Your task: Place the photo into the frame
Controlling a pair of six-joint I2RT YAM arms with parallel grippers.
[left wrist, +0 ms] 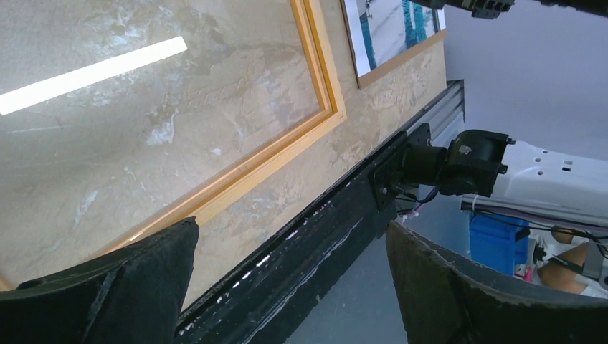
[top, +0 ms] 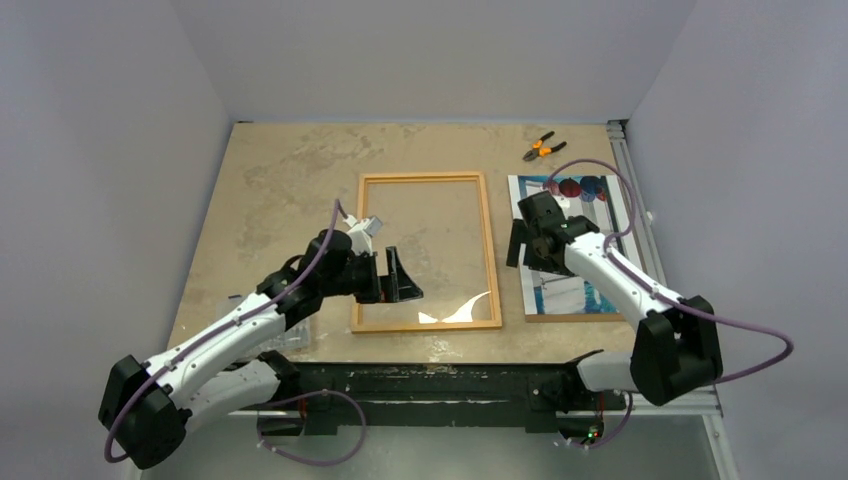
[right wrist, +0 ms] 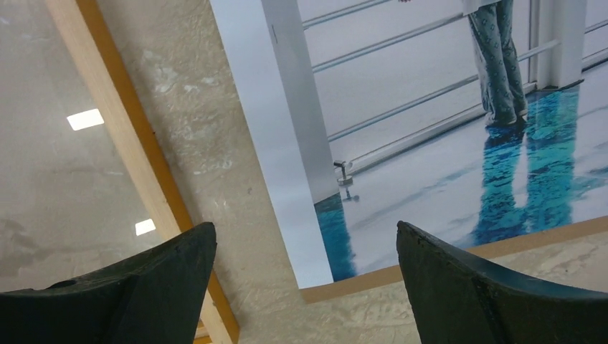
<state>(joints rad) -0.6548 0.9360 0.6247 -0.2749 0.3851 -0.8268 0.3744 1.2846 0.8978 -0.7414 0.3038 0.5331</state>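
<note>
The frame [top: 357, 250], thin and orange-edged, lies flat mid-table with its glass reflecting lights. To its right lies the photo [top: 572, 292], blue-white with dark red balloons at its far end, resting on a brown backing board [top: 575, 318]. My left gripper [top: 402, 280] hangs open over the frame's near left part; in the left wrist view the gripper [left wrist: 290, 226] holds nothing, with the frame's corner [left wrist: 315, 79] beyond it. My right gripper [top: 528, 252] hovers open over the photo's left edge. In its own view the right gripper [right wrist: 305, 228] straddles the near corner of the photo [right wrist: 430, 143], beside the frame [right wrist: 122, 143].
Orange-handled pliers [top: 543, 149] lie at the far right of the table. A clear plastic piece [top: 285, 335] sits by the near left edge under my left arm. A black rail [top: 440, 380] runs along the near edge and a metal rail [top: 630, 190] along the right side.
</note>
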